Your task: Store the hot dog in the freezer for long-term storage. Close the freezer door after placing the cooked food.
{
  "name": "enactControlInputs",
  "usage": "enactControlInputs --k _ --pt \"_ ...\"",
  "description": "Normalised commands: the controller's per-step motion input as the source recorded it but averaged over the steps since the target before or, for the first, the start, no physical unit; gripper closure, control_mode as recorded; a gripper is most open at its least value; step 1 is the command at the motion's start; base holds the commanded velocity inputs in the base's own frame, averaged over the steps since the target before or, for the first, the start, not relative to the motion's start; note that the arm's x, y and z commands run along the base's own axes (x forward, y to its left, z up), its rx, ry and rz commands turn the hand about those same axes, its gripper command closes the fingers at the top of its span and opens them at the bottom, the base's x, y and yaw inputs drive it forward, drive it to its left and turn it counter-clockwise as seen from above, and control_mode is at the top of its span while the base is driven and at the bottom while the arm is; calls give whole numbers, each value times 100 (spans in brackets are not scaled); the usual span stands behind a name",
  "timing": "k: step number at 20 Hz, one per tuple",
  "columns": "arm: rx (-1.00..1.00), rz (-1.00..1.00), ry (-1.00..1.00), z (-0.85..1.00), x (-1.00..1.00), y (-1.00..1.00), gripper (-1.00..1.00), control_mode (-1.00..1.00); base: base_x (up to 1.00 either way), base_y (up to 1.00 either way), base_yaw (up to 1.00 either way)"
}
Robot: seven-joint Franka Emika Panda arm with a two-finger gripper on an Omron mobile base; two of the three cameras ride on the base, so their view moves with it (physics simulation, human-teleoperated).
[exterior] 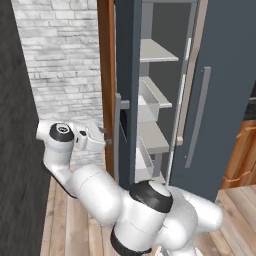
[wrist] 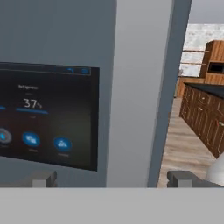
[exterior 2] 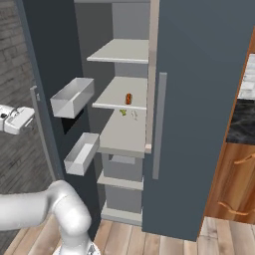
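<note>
Right base view: small orange-brown hot dog (exterior 2: 128, 98) on grey shelf (exterior 2: 117, 102), 3 o'clock of dark blue-grey freezer door (exterior 2: 47, 55). Hand view: black display (wrist: 48, 116); gripper (wrist: 111, 178) wide, holding nothing.

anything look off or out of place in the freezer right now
Nothing spilled or damaged. The hot dog lies on a middle shelf, but the freezer door stands wide open, with the open gripper by its outer face.
</note>
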Motion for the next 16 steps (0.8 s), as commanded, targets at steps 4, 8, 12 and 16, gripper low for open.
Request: enactControlInputs --k 4,8,12,16 --pt "1 4 6 0 46 0 -100 -100 0 0 0" --pt "1 3 6 0 9 0 -100 -100 0 0 0" --pt "0 0 4 0 -42 0 -100 -100 0 0 0" --pt "0 1 0 0 -47 0 -100 -100 0 0 0"
